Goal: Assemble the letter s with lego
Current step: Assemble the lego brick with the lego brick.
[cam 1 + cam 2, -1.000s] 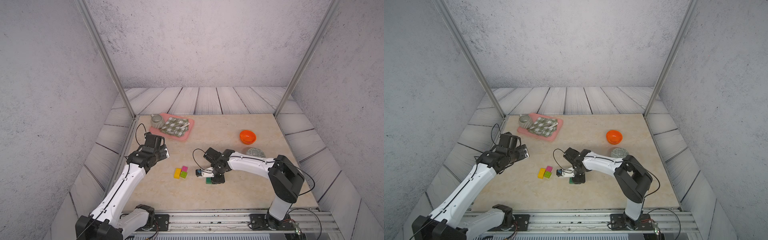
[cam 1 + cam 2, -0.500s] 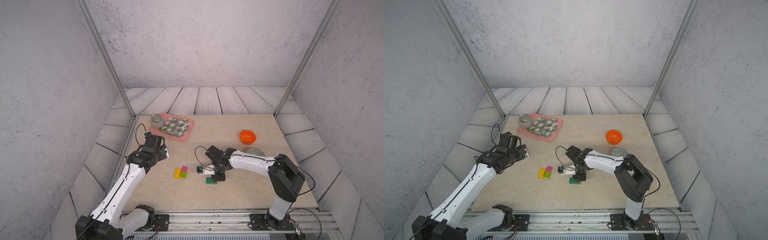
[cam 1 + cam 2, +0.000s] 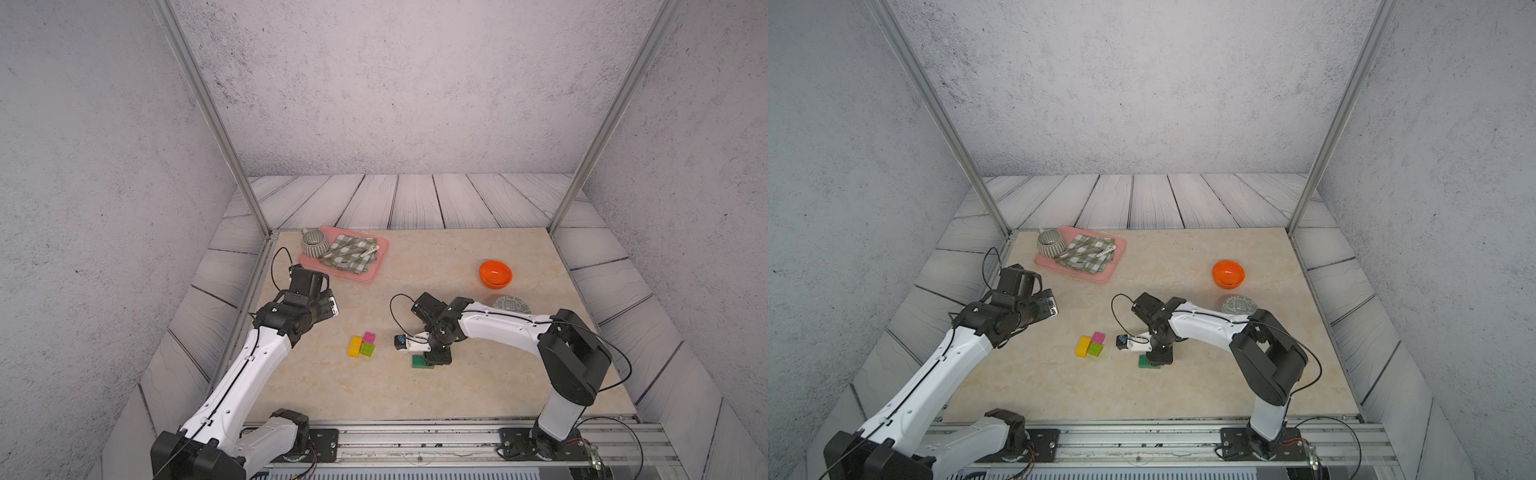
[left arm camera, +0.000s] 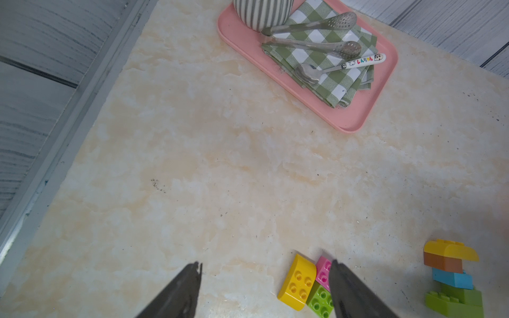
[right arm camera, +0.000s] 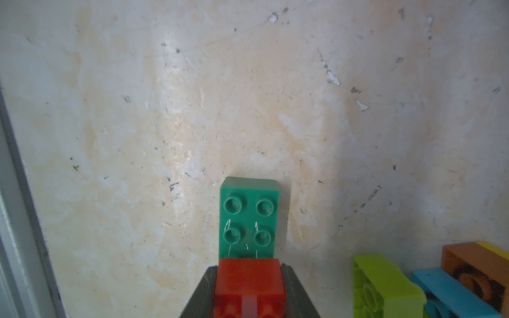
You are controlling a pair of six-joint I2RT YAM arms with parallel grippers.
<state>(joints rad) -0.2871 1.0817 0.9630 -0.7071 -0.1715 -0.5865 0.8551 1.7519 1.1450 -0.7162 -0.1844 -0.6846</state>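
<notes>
Flat dark green brick (image 5: 249, 217), red brick (image 5: 249, 286) over its end; multicolour stack (image 5: 385, 286) beside.

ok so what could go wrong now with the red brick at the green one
1. The right gripper holds the red brick at just one end of the dark green brick. Pressing there may tip or slide the green one, since the open left gripper is away and braces nothing.
2. The lime brick and blue brick lie close beside the right gripper, so a sideways correction could knock them.

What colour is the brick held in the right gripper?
Red: the red brick in the right gripper shows best in the right wrist view.
</notes>
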